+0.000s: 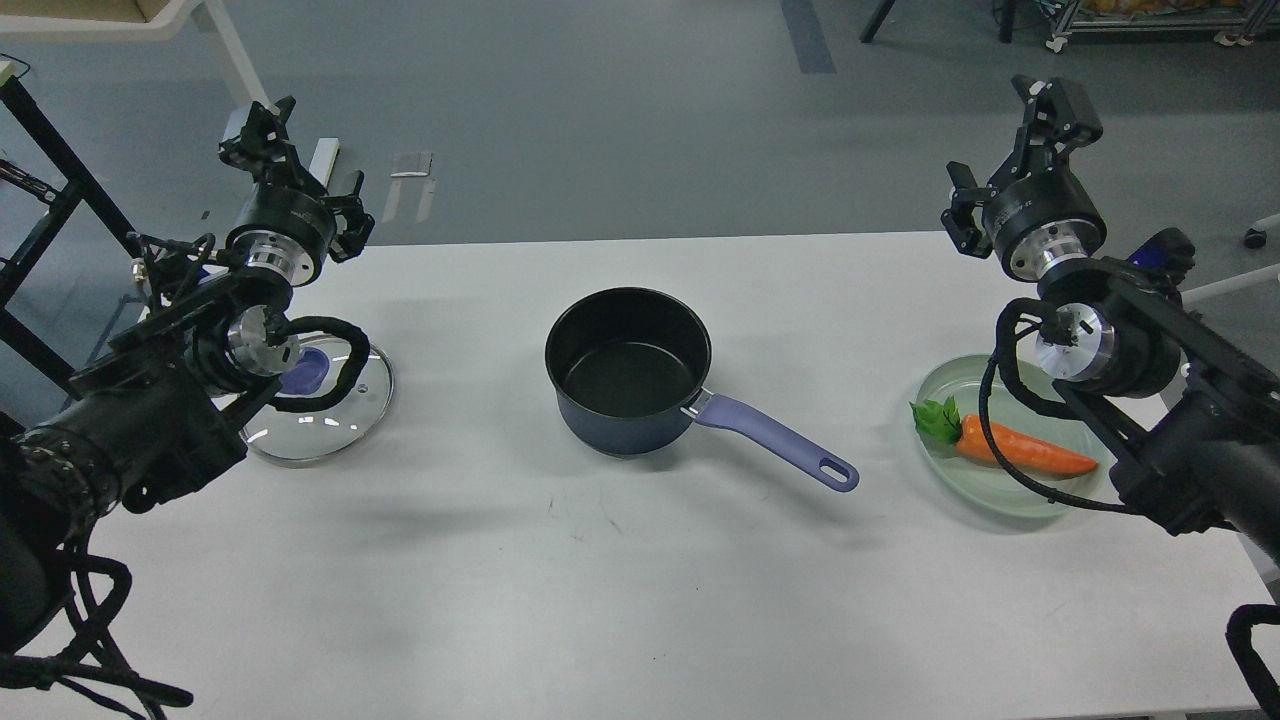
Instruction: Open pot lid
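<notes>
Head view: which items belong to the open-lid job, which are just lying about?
Job:
pot, open, mid-table
lid, flat on the table left of the pot

Lying about:
plate, right side
carrot on the plate

The left arm (200, 350) and its cable cover the left part of the pot lid (345, 415), and only a patch of the lavender knob (308, 370) shows. The right arm (1130, 370) and a black cable cross the right side of the plate (950, 470), without hiding the carrot (1020, 452) tip. The left gripper (262, 130) and right gripper (1050, 95) are dark and their jaws stand open. The surface (600, 560) is cut off at the near edge, and both arms by the sides.
</notes>
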`<state>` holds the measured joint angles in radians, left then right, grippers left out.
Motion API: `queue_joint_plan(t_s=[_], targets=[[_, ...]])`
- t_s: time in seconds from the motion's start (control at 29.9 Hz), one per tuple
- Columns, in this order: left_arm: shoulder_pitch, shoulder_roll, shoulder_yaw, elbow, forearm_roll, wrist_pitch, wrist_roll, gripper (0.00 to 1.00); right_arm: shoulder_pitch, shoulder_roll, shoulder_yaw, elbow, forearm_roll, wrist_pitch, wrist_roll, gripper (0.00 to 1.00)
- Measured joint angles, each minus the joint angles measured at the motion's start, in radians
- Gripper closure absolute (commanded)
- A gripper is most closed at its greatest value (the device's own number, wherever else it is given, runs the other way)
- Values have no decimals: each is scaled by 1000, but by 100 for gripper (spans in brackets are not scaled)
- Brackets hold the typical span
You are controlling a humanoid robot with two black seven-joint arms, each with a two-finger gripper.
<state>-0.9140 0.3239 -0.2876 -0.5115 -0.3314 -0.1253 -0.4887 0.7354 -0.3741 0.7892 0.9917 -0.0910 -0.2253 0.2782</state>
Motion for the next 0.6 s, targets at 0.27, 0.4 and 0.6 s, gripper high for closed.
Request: queue_joint_plan(t_s=[0.27, 0.4, 0.6], targets=[[26, 29, -27, -3, 0, -38, 0, 1, -17, 105, 105, -133, 90, 149, 0, 1], [33, 39, -27, 7, 0, -64, 0, 1, -24, 122, 118, -174, 96, 230, 0, 1], [40, 39, -27, 8, 4, -98, 0, 1, -23, 120, 117, -188, 96, 261, -1, 0]])
